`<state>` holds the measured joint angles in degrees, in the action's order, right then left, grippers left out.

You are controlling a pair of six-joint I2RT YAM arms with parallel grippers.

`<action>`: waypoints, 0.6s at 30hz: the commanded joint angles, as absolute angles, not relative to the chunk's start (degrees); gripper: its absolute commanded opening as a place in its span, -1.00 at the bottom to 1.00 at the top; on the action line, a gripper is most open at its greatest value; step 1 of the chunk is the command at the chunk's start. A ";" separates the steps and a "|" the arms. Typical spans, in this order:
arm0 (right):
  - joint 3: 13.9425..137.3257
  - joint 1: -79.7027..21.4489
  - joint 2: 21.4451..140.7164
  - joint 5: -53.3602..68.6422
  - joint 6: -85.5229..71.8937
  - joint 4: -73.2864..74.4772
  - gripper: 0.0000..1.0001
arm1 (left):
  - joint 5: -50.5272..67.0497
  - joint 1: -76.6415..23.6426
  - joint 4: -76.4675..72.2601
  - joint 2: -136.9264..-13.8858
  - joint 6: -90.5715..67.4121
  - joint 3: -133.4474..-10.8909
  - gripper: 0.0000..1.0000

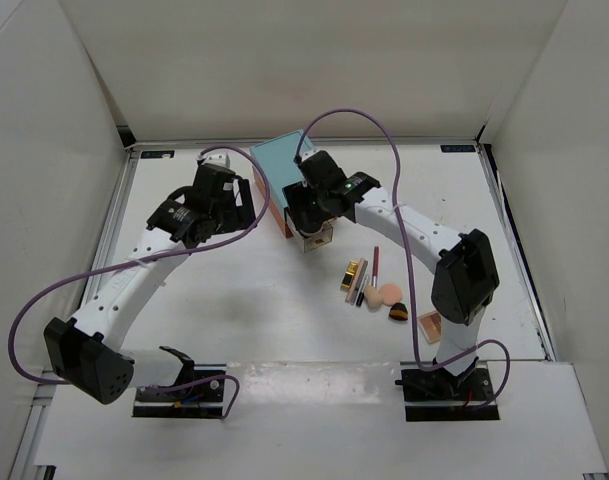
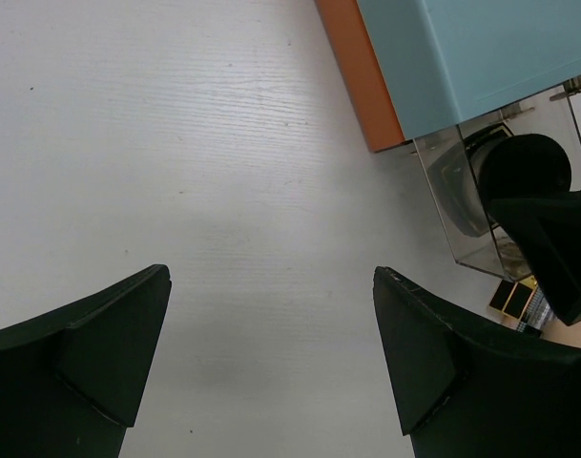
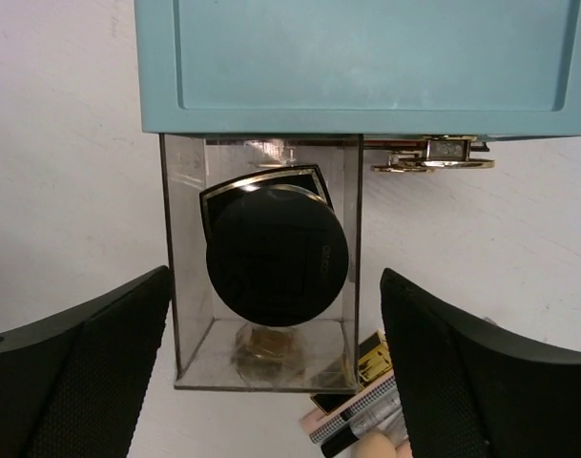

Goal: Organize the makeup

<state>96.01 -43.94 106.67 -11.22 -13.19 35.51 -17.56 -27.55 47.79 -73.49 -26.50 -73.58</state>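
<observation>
Round black compact [image 3: 276,258] is sitting in clear drawer [image 3: 190,343]; I'm hovering right gripper [image 3: 274,277] and left gripper [image 2: 271,277], both wide apart; probably fetching gold lipstick tube [image 1: 355,271] at 4 o'clock next.

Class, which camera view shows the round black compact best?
Right wrist: the compact lies whole and unobstructed in the open clear drawer. The left wrist view catches most of it, partly covered by the right gripper's finger; from the top, the right hand hides it.

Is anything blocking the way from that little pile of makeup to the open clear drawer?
Nothing visible lies on the table between the makeup pile and the clear drawer. The open right gripper hangs over the drawer, though, and a round black compact already lies inside.
</observation>
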 commanded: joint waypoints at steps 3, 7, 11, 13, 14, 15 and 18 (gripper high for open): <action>97.74 -43.86 100.21 -13.35 -15.46 36.83 0.98 | -14.25 -27.42 45.00 -71.72 -25.75 -72.42 0.97; 92.65 -42.72 93.53 -18.97 -20.38 39.36 0.98 | -11.96 -27.42 41.67 -71.89 -25.75 -70.49 0.97; 84.92 -38.34 83.01 -26.70 -33.36 53.39 0.98 | -8.80 -27.42 38.33 -72.77 -25.75 -68.56 0.97; 76.32 -34.13 79.12 -30.91 -44.08 57.63 0.98 | -7.30 -27.51 35.70 -73.65 -25.58 -67.51 0.97; 73.33 -32.36 75.80 -31.29 -47.78 59.74 0.98 | -5.03 -27.51 34.64 -74.00 -25.32 -67.33 0.97; 68.08 -30.78 74.20 -30.94 -52.60 63.07 0.98 | -3.97 -27.77 33.76 -75.22 -24.96 -67.50 0.97; 59.28 -25.33 68.04 -29.01 -60.61 66.78 0.98 | -3.52 -30.58 31.29 -78.38 -25.23 -67.67 0.97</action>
<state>65.65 -28.08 70.96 -27.22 -45.93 56.25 -7.07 -28.40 36.18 -76.18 -25.89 -67.88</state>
